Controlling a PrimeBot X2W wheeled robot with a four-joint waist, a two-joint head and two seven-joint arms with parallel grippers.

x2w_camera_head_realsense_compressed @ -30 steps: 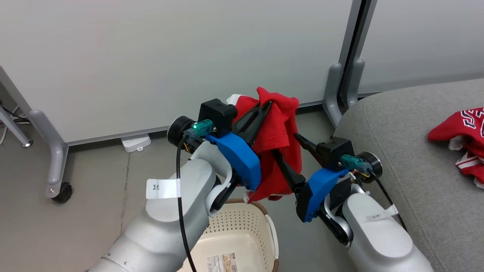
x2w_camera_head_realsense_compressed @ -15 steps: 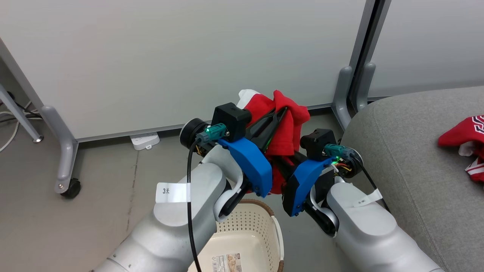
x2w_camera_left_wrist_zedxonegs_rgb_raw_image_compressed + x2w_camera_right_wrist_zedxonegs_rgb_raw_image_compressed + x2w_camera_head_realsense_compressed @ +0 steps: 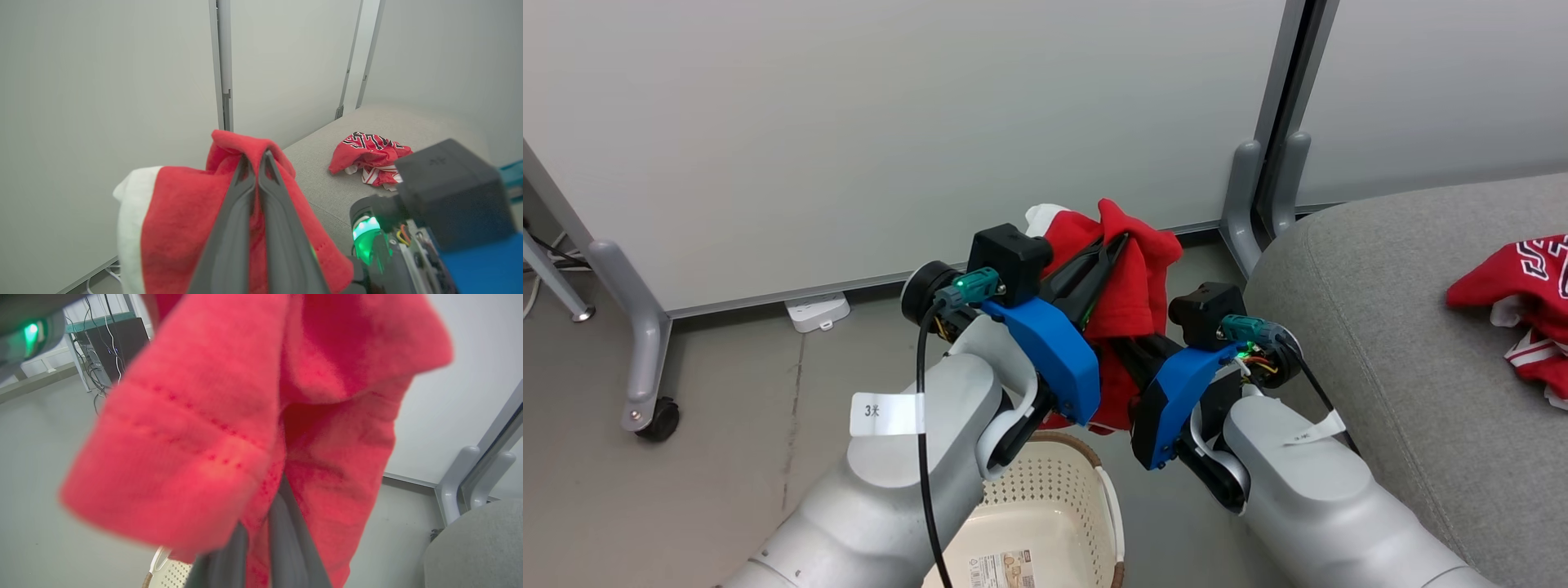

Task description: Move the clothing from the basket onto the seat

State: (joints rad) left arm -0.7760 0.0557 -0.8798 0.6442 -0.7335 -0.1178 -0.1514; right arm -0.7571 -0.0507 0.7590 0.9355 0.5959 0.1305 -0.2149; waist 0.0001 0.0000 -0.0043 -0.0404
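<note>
Pale wall panels [image 3: 849, 122] behind; left gripper [image 3: 256, 163] is closed on a soft red white-trimmed garment [image 3: 179, 204]; right gripper [image 3: 263, 516], tips buried in blurred folds, grips it too.

basket [image 3: 1062, 490] on floor [image 3: 727, 449] beneath held garment [image 3: 1131, 278], seat [image 3: 1388, 343] to the right, second garment [image 3: 1515, 282] on seat

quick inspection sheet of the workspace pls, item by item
surface: grey seat at right, one red garment lying on it
job's things: held garment, red with white trim, hangs above the basket, which stands on the floor
clutter: small white box on the floor by the partition
claws: left claw shut on held garment; right claw shut on its lower part
cables: black cable along the left forearm
surroundings: pale partition on wheeled feet
</note>
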